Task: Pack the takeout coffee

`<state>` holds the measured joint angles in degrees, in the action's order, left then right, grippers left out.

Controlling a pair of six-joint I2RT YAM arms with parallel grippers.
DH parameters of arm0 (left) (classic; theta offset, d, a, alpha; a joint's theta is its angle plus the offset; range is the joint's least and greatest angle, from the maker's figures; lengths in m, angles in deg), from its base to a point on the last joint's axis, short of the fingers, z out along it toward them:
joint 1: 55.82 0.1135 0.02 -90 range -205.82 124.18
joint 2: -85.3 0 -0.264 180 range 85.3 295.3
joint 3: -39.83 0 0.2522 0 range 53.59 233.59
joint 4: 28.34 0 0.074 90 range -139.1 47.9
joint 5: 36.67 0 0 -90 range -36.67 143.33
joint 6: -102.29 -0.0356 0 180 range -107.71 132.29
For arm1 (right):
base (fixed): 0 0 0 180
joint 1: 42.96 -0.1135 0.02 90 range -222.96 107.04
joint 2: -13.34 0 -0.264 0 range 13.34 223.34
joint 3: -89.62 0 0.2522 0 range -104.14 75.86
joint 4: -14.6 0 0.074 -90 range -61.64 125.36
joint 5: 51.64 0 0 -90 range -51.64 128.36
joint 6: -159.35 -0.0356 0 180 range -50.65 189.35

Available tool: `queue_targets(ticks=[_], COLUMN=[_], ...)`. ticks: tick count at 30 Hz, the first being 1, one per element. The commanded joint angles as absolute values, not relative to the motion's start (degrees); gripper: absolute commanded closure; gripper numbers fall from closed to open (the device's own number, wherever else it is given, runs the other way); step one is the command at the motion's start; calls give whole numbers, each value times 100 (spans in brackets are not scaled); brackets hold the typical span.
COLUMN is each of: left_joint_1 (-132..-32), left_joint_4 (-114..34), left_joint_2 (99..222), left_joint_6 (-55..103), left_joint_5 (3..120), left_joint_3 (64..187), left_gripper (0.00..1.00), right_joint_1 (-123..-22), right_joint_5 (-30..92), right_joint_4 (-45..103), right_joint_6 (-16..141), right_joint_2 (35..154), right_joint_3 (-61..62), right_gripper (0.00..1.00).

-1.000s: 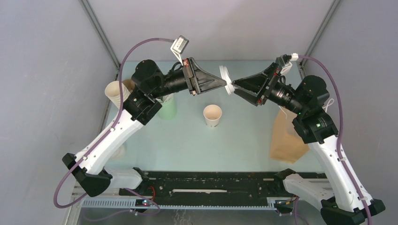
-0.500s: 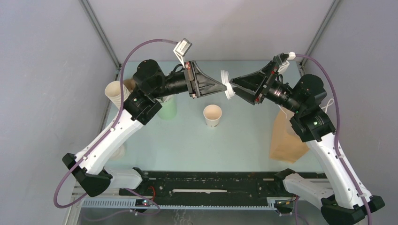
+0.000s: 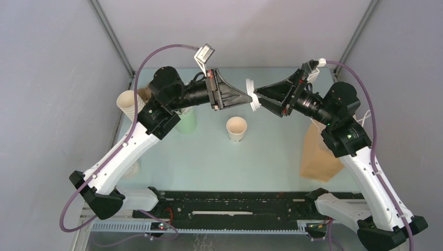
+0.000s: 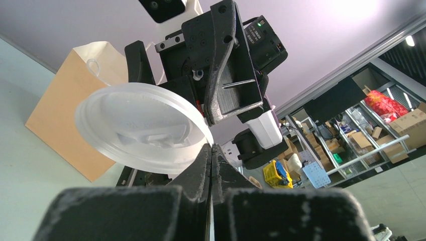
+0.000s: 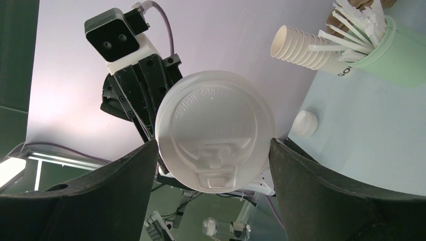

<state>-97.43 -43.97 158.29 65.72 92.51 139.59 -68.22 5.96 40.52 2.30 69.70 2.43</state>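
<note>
Fingers of my left gripper are clamping the lid rim; my right gripper is straddling it, contact unclear.
Letting go early is risking a dropped lid.

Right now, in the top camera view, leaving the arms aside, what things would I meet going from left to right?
stack of cream cups, green cup of sticks, open paper cup, white lid held in the air, brown paper bag

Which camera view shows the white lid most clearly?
The right wrist view: the white lid faces the camera, its whole raised top visible. The left wrist view shows it tilted; the top external view shows only its thin edge.
</note>
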Motion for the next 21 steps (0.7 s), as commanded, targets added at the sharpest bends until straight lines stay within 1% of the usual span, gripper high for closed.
queue_targets(ticks=[1, 3, 6, 15, 21], left_joint_1=[-9757, -9756, -9756, -9751, -9753], left_joint_4=[-4436, -4436, -4431, -4447, -4500], left_joint_2=[15770, 15772, 15762, 15781, 15789], left_joint_6=[6403, 6413, 6413, 6436, 6432], left_joint_5=[9175, 9166, 9141, 9095, 9067], left_joint_3=[14140, 14132, 14122, 14122, 14131], left_gripper=[100, 100, 100, 100, 100], right_joint_1=[-6896, -6906, -6916, -6942, -6947], right_joint_5=[619, 614, 627, 623, 594], right_joint_4=[3904, 3883, 3894, 3878, 3865], right_joint_6=[308, 328, 362, 377, 378], right_joint_2=[6950, 6954, 6959, 6975, 7010], right_joint_3=[216, 219, 218, 220, 220], right_gripper=[12, 13, 10, 13, 12])
